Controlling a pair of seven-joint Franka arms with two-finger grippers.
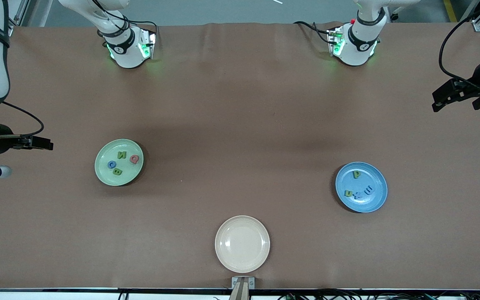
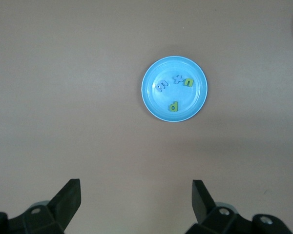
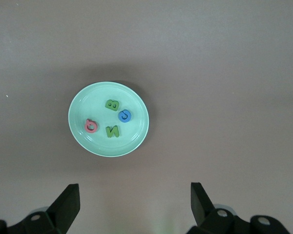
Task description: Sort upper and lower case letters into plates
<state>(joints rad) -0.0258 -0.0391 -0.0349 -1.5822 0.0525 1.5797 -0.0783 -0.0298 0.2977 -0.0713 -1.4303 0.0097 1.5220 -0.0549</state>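
The light green plate (image 1: pixel 106 155) (image 3: pixel 132 139) lies toward the right arm's end of the table and holds several capital letters: a green N (image 1: pixel 121 155), a pink Q (image 1: pixel 134 158), a blue C (image 1: pixel 112 164) and a green B (image 1: pixel 117 171). The blue plate (image 1: pixel 371 175) (image 2: pixel 194 105) lies toward the left arm's end with several small letters: a green p (image 1: pixel 356 174), a green n (image 1: pixel 348 193), a blue x (image 1: pixel 357 193) and a blue m (image 1: pixel 367 190). My right gripper (image 1: pixel 49 145) (image 3: pixel 135 191) hangs open and empty high over the table's end. My left gripper (image 1: pixel 435 103) (image 2: pixel 136 187) is open and empty too.
A cream-beige plate (image 1: pixel 242 243) with nothing in it sits near the front edge at mid-table. Both arm bases (image 1: pixel 127 46) stand along the edge farthest from the front camera. A brown cloth covers the table.
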